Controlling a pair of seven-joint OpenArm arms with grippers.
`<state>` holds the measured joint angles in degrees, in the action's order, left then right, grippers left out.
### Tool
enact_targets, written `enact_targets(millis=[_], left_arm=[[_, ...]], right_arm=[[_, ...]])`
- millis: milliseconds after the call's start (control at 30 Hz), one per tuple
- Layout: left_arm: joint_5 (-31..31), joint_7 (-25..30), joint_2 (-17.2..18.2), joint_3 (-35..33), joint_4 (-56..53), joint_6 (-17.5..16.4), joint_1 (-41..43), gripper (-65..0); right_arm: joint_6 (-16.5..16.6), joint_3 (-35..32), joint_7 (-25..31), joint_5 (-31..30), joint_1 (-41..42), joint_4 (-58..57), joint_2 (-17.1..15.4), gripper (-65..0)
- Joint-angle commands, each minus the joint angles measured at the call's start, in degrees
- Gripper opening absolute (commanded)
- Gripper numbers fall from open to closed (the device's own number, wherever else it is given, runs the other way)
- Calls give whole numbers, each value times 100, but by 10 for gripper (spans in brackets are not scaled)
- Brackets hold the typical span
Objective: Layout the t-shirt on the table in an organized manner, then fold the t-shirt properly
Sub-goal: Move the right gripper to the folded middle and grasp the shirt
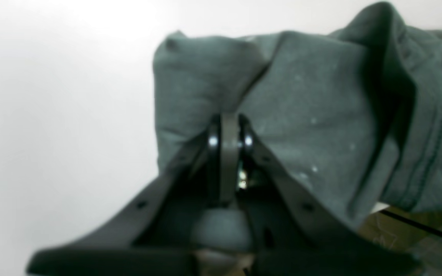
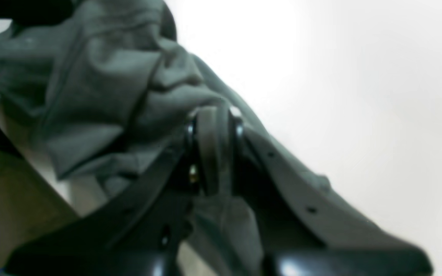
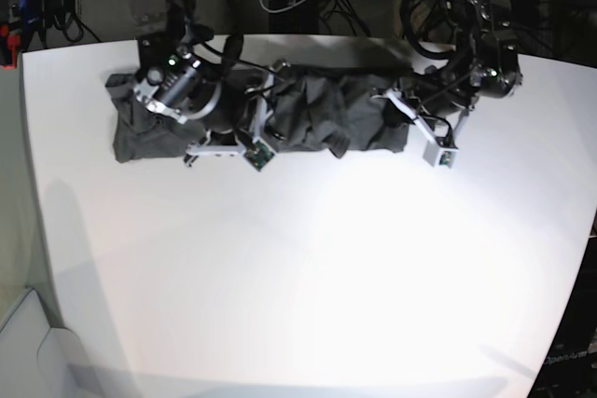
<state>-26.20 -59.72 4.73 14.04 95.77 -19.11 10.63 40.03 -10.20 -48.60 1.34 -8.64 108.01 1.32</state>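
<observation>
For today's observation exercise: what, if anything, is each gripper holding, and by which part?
Both are shut on the t-shirt. The left gripper pinches a fold; the right gripper pinches bunched fabric. Which part of the shirt cannot be told.

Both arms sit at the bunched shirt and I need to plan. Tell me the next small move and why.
Probably open the right pincer and move it toward the still left one. The left pincer and the right pincer each look shut on a fold of the t-shirt, which lies crumpled in a long heap near the far edge of the table. A new hold should help to flatten it.
</observation>
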Motion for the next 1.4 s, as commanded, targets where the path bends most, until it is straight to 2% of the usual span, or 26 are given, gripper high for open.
enact_targets(millis=[0, 200, 333, 500, 600, 1100, 1367], left_arm=[[-66, 52, 15, 7, 98, -27, -57, -648], [-66, 52, 6, -11, 98, -27, -57, -648], [-66, 52, 6, -2, 98, -27, -57, -648], [-66, 52, 15, 7, 98, -27, -57, -648], [-66, 52, 6, 7, 98, -27, -57, -648], [-66, 52, -3, -2, 98, -27, -57, -648], [-66, 52, -3, -11, 98, -27, -57, -648]], right_arm=[[-3, -31, 161, -112, 25, 210, 39, -609], [-3, -110, 3, -104, 113, 290, 417, -589], [-3, -673, -402, -104, 377, 281, 435, -450], [-3, -989, -428, -104, 473, 263, 461, -268], [-3, -1016, -419, -104, 473, 184, 470, -212], [-3, -1016, -129, -121, 561, -651, 567, -220], [-3, -1016, -129, -121, 702, -1073, 637, -409]])
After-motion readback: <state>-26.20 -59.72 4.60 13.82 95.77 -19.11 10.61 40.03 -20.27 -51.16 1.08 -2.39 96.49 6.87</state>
